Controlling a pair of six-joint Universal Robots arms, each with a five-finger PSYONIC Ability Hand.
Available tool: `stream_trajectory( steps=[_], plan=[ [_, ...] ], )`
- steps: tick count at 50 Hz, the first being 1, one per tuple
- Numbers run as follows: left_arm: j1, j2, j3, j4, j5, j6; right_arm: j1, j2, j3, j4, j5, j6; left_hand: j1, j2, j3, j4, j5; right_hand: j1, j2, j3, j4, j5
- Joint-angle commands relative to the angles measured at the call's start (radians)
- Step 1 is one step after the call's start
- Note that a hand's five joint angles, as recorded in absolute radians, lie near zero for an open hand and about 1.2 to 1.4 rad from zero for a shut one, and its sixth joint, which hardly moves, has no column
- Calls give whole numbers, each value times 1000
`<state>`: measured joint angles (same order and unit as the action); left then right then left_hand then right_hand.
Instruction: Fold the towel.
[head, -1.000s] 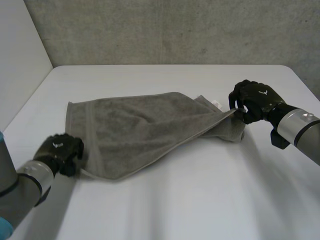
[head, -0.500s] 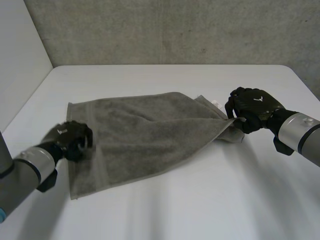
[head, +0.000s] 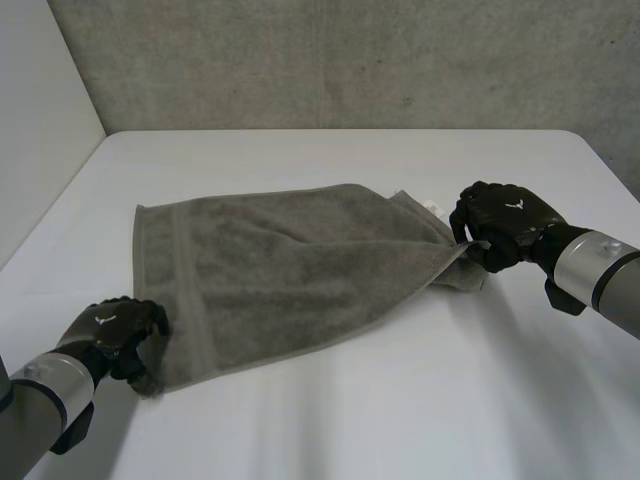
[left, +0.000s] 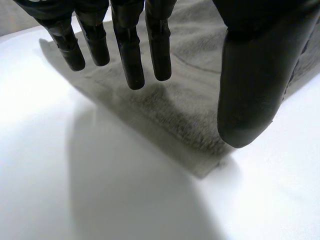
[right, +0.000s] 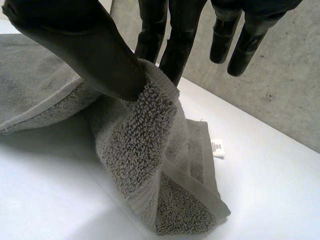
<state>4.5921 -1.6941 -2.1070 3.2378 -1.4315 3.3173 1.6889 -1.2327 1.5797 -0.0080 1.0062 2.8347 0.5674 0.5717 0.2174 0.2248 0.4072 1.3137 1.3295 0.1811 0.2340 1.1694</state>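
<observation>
A grey towel lies spread on the white table, and its right end is bunched and lifted. My left hand is at the towel's near left corner. In the left wrist view its fingers and thumb hang straight and apart above that corner, holding nothing. My right hand is at the towel's right corner. There its thumb pinches the thick edge of the towel against the fingers, and the cloth below hangs in a fold down to the table.
A small white label sticks out of the towel's far right end. A grey wall runs behind the table's far edge. Bare table lies in front of the towel and to the right of it.
My left hand has let go of the near left corner, opened and drawn back toward me. The corner now lies flat. The right hand has barely moved and keeps its pinch.
</observation>
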Motion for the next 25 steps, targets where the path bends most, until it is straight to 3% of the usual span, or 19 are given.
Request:
stream_trajectory(
  steps=[1, 25],
  plan=[
    [-18, -10, -14, 59, -44, 21, 2, -1, 0, -1, -1, 0, 19, 15, -43, -50, 5, 83, 67, -7, -59, 52],
    [-21, -144, 12, 109, -60, 22, 0, 1, 6, -12, -1, -1, 48, 44, -43, -50, 34, 83, 67, -7, -59, 52]
  ],
)
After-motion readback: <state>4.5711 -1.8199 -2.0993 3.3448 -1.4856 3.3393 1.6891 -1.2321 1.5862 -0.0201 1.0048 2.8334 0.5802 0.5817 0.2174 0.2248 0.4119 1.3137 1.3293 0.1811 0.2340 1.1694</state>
